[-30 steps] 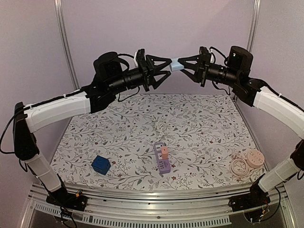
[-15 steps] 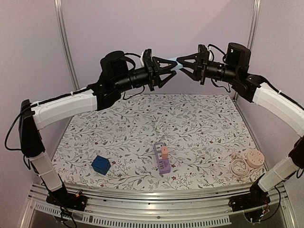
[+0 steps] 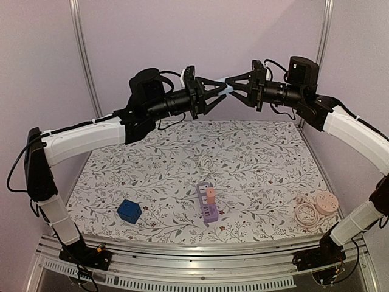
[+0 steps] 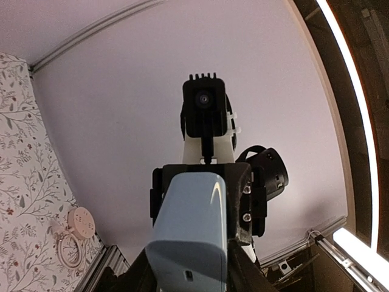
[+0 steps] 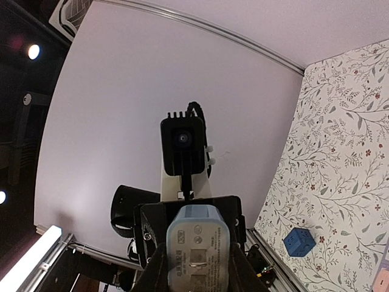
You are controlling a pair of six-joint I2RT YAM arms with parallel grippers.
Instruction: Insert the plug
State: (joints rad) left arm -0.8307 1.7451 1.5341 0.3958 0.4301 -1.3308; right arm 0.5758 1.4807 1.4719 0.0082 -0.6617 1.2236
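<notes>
A light blue plug [image 3: 226,86] is held in the air above the far side of the table, between both grippers. My right gripper [image 3: 233,86] is shut on it from the right. In the right wrist view the plug's pronged face [image 5: 197,250] sits between the fingers. My left gripper [image 3: 219,90] meets it from the left, and its fingers lie against the plug's sides [image 4: 189,234]. The plug's back end faces the left wrist camera. A blue cube socket [image 3: 129,210] sits on the table at the front left and also shows in the right wrist view [image 5: 299,241].
A purple rack with a pink piece [image 3: 206,201] stands mid-table. A small white coil [image 3: 207,162] lies behind it. Pink round parts [image 3: 316,210] lie at the front right and show in the left wrist view [image 4: 79,222]. The table has a floral cloth [image 3: 267,158].
My left arm has moved right towards the plug, and its fingers have gone from spread and apart from it to lying against it. The right gripper has kept its hold.
</notes>
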